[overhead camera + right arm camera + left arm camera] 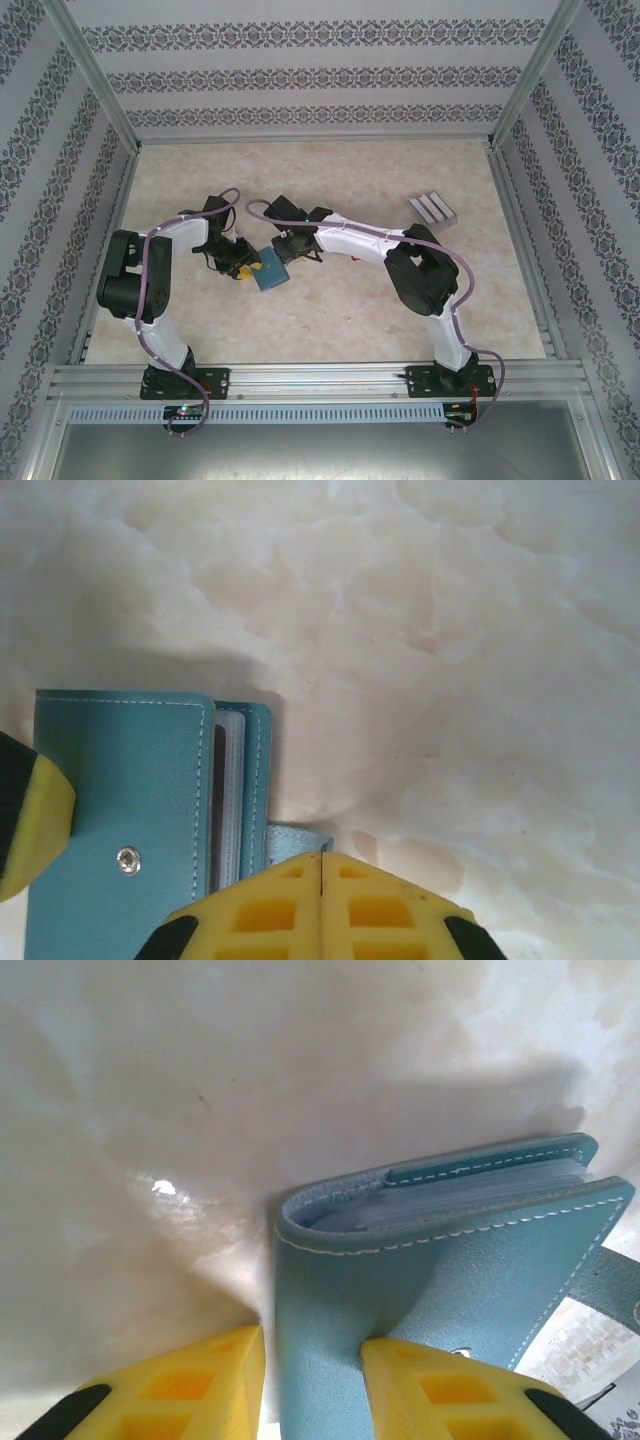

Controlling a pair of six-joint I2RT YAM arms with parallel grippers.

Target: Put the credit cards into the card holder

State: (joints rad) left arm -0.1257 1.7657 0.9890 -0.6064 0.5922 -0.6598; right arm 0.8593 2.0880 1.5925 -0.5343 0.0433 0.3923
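The teal-blue card holder [270, 272] lies folded shut on the pale table between both arms. Clear sleeves show at its open edge [470, 1195]. My left gripper [310, 1345] is part open at the card holder's cover near the spine, and the right-hand yellow finger [450, 1390] dents the leather. My right gripper [321, 858] is shut, its yellow fingertips pressed together just over the snap tab [295, 835]. I cannot tell whether the tab is pinched. The snap stud [128, 859] sits on the cover [120, 780]. The credit cards are hidden.
A grey ribbed block [432, 208] lies at the back right of the table. Patterned walls and metal rails [310, 378] close in the work area. A yellow and black finger of the left gripper [30, 820] sits at the holder's far side.
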